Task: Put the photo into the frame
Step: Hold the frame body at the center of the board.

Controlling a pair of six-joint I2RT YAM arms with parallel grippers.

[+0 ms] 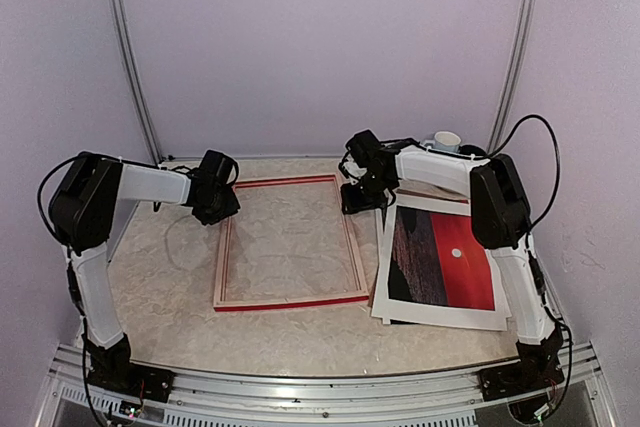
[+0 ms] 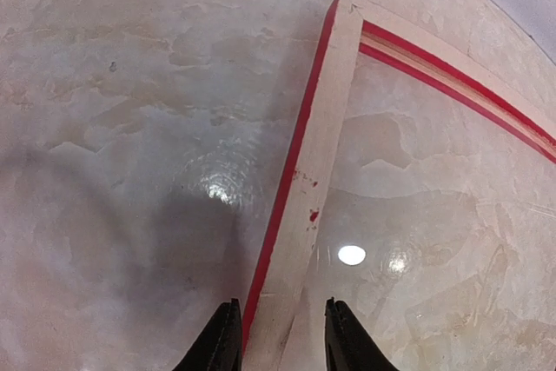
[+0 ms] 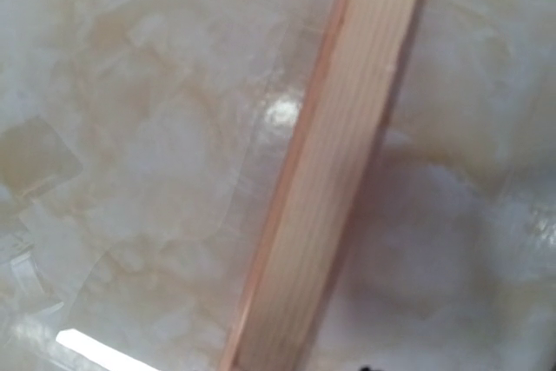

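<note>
Left end effector [image 2: 278,341] parted astride frame [image 2: 306,171] rail, right end effector [image 1: 360,202] state unclear

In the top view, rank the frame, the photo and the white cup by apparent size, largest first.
1. frame
2. photo, somewhat smaller
3. white cup, by far the smallest, and farthest from the camera

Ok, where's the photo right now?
In the top view, the photo lies face up on the right side, just beside the right rail of the frame.
</note>
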